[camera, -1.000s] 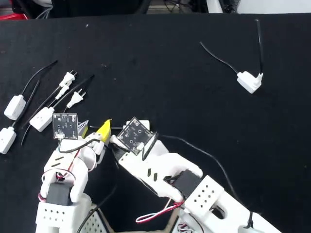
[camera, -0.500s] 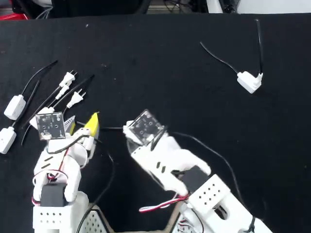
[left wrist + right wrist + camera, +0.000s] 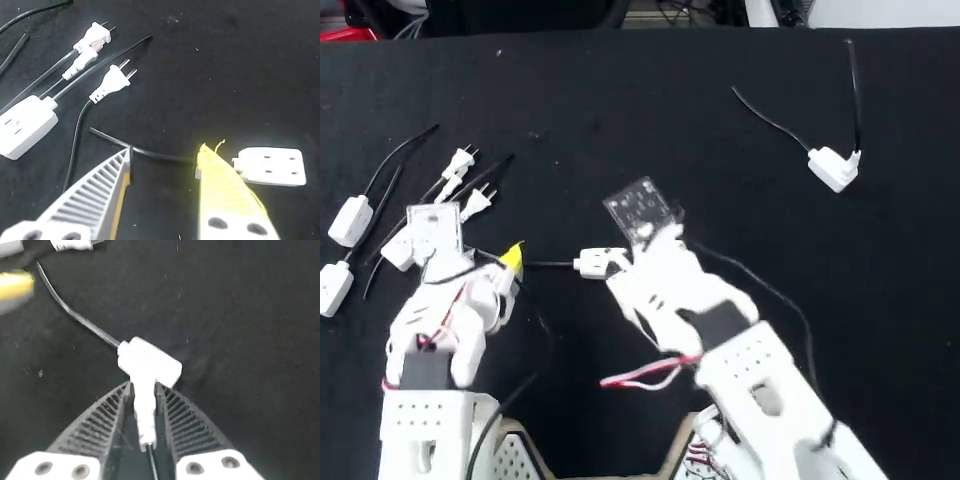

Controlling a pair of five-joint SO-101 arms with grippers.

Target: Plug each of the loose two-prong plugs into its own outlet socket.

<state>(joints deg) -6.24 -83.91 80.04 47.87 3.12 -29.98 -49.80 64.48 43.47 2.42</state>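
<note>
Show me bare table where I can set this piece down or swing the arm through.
Free: the table's wide middle, from the plugs at left across to the white block at far right. Crowded: the left edge, where plugs and sockets lie by the left gripper.

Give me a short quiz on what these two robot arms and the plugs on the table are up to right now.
1. True or false: the left hand is shut.
2. What does the right hand hold? A. a white plug B. a yellow cup C. nothing
3. How many loose plugs lie near the left hand?
Key: 1. False; it is open, astride a black cord. 2. A. 3. Three.
</note>
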